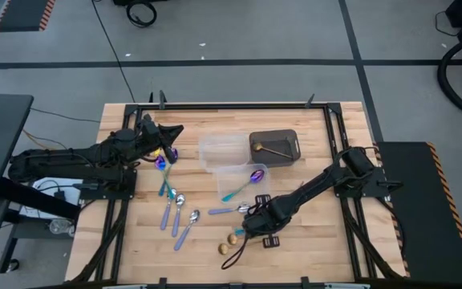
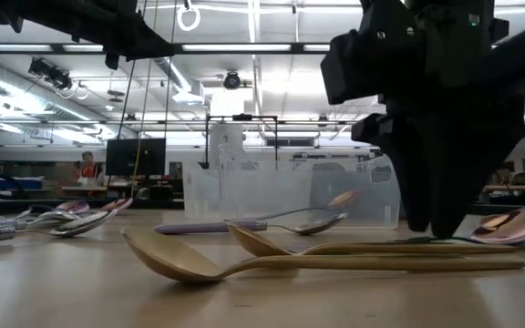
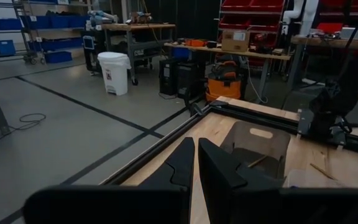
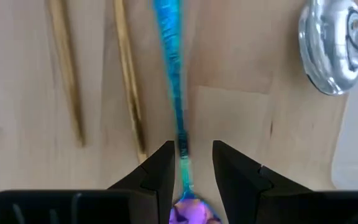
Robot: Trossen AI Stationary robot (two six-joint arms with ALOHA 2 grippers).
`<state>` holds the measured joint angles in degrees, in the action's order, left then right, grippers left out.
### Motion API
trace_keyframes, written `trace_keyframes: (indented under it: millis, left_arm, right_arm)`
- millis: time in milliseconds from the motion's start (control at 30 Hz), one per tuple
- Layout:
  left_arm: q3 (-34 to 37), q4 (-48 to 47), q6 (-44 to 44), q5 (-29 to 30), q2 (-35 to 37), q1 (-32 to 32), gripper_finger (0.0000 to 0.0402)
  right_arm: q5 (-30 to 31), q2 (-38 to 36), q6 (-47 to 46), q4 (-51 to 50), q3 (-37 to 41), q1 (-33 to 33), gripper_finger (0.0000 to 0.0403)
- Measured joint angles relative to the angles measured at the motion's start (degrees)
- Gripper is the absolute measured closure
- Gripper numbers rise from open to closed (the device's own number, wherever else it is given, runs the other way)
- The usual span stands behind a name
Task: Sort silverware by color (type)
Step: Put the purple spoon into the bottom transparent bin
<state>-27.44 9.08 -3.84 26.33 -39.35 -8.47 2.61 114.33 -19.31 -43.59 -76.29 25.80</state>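
Note:
My right gripper [image 4: 193, 155] is open and low over the table [image 1: 249, 221]. Its fingers stand on either side of the teal handle [image 4: 174, 74] of an iridescent purple spoon that lies flat on the wood, without touching it. Two gold spoons [image 1: 233, 241] lie beside it, their handles [image 4: 129, 81] next to the teal one. A silver spoon bowl [image 4: 331, 46] lies on the other side. My left gripper [image 3: 196, 146] is shut and holds nothing, raised near the table's far left [image 1: 169, 133], above another purple spoon [image 1: 160, 161]. Silver spoons with pale handles [image 1: 176, 210] lie at near left.
Two clear tubs [image 1: 223, 151] stand mid-table; the nearer one [image 1: 257, 189] holds a purple and teal spoon [image 1: 247, 183]. A dark tub [image 1: 275, 147] at the far right holds a gold spoon. In the low view the gold spoons [image 2: 190, 260] lie in front of my right gripper [image 2: 436, 210].

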Motion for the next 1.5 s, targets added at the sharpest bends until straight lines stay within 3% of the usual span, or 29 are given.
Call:
trace_keyframes:
  millis: [433, 767, 1500]
  left_arm:
    - [0.0, 0.0, 0.1, 0.0, 0.0, 0.0, 0.0372]
    - [0.0, -0.1, 1.7, -0.7, 0.0, 0.1, 0.0372]
    - [0.0, -1.0, 2.7, -3.1, 0.0, 0.1, 0.0372]
  right_arm:
    - [1.4, -0.3, -0.6, 1.4, 2.2, 0.0, 0.0285]
    - [-1.2, -0.2, -0.9, 2.0, 2.4, -0.5, 0.0285]
    - [-0.1, -0.1, -0.5, -1.7, -1.5, -0.4, 0.0285]
